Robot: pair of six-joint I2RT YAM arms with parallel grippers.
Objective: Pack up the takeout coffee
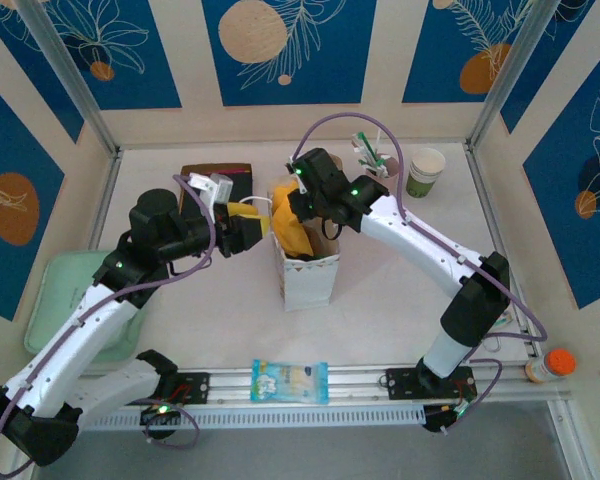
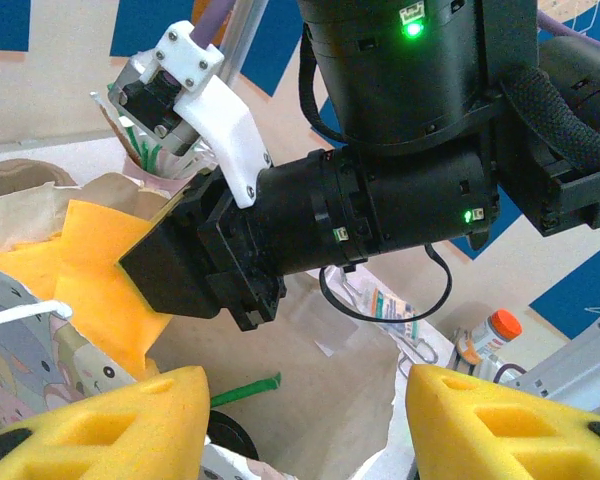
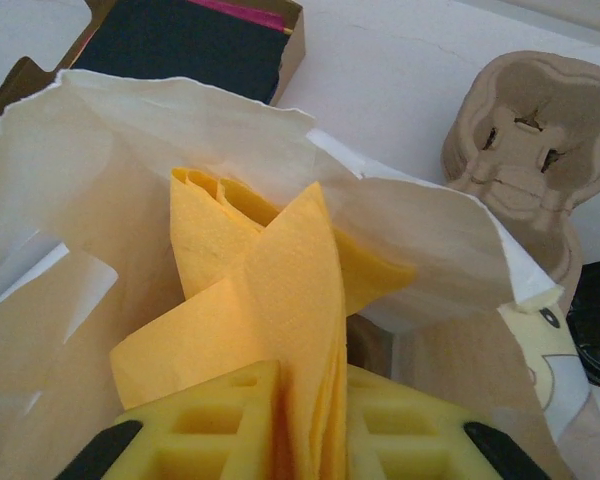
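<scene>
1. Flat, glossy blue-and-white plastic snack packet [image 1: 290, 381], lying on the metal rail [image 1: 380, 378] at the table's near edge, well short of both sets of jaws.
2. Left gripper [image 2: 305, 425]: blocky yellow fingers [image 2: 100, 430] with square moulded recesses. The arm reaches in from the left, elbow bent. The jaws stand apart with nothing between them, at the left rim of the bag.
3. Upright white paper bag [image 1: 310, 275] with a cartoon print outside and a matt, creased inside. Its mouth gapes directly under the right jaws.
4. Right gripper [image 3: 310, 392]: the arm arches in from the right and the wrist tips down into the bag mouth. The jaws are clamped on the napkins.
5. Folded orange-yellow paper napkins [image 3: 270, 300], soft and layered, fanning out beyond the right jaws inside the bag.
6. Brown cardboard box [image 1: 215, 178] with dark contents, beyond the left jaws.
7. Moulded grey-brown pulp cup carrier [image 3: 525, 170], rough and rounded, outside the bag, beyond and to the right of the right jaws.
8. Pink cup of utensils [image 1: 377, 160], beyond the right jaws.
9. Takeout coffee [image 1: 425, 172]: a small paper cup with a white rolled rim and green lower band. It stands upright on the white table [image 1: 400, 300], just beside the pink cup, well beyond and to the right of the right jaws and held by neither gripper.
</scene>
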